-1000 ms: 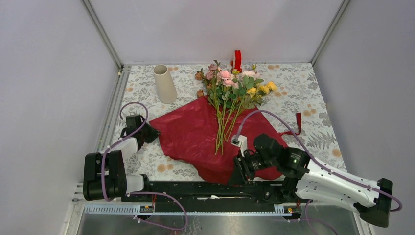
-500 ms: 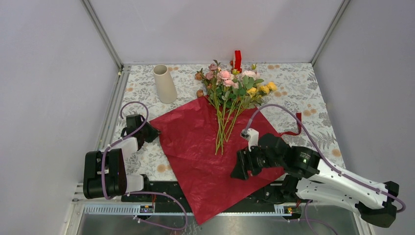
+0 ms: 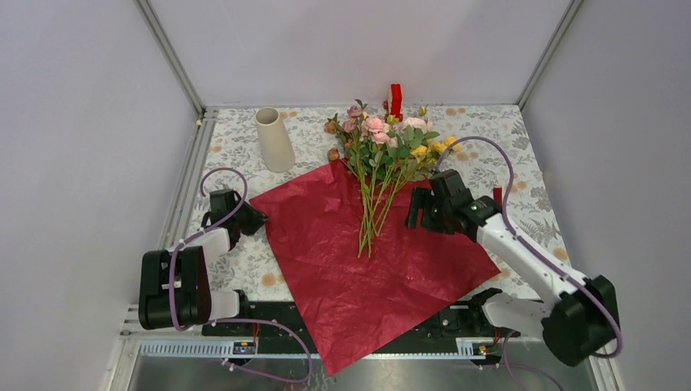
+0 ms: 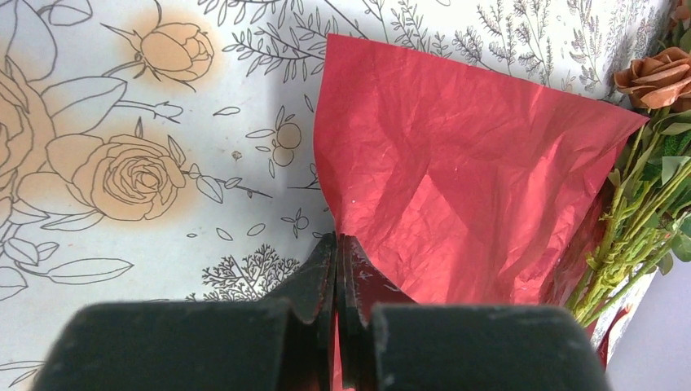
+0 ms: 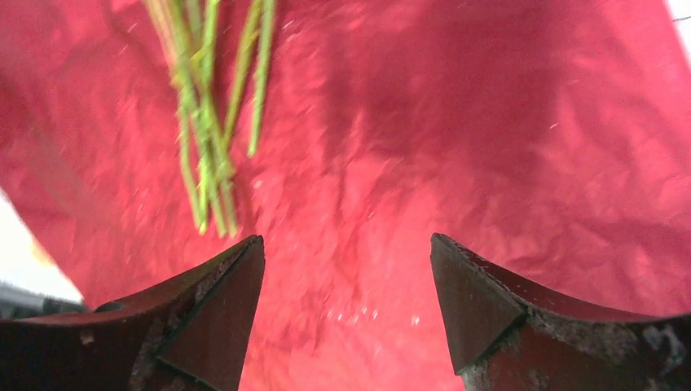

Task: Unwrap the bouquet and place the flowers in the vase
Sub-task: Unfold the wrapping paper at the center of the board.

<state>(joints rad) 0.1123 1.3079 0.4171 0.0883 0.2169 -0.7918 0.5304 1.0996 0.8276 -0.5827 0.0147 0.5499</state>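
no readable text, labels or numbers anywhere

The paper (image 3: 358, 269) is crinkled dark red. The flowers (image 3: 389, 140) are pink, peach, yellow and brown, with green stems and leaves. The vase (image 3: 273, 140) is plain cream-white. The bench (image 3: 232, 151) cloth is white, printed with grey leaves and orange roses. The block (image 3: 396, 98) is red.

Floral tablecloth (image 3: 509, 138), red block (image 3: 396, 98)

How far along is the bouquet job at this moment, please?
Done: the wrapping paper lies spread open. In hand: the left pincer pinches its corner; the right pincer hangs open above it. Left: the flowers lie across the paper, none in the vase.
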